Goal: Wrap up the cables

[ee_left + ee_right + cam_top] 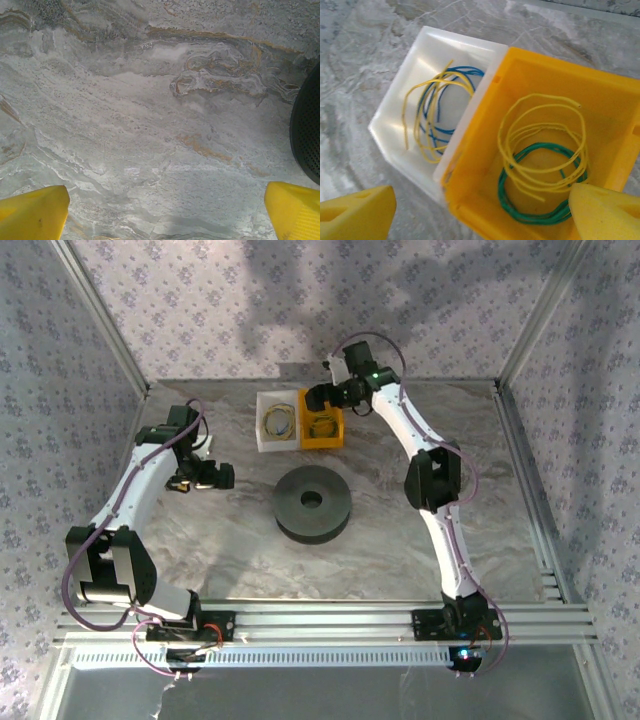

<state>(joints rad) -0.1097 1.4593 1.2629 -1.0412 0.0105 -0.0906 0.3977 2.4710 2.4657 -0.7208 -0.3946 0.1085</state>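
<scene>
1. My left tool (165,212) stands wide open over bare bench (150,115), with nothing between its yellow fingers (35,212). The dark spool (307,132) shows at the right edge of the wrist view.
2. My right tool (482,212) is open as well and grips nothing. It hovers above two bins that sit side by side, touching.
3. The cables (545,145) lie loosely looped in those bins. One yellow coil (437,107) is in the white bin (390,120) with a blue wire (465,70); the other is in the yellow bin (605,100) with a green coil (520,210).
4. Seen from above, both bins sit beyond the spool, towards the far side of the bench.
</scene>
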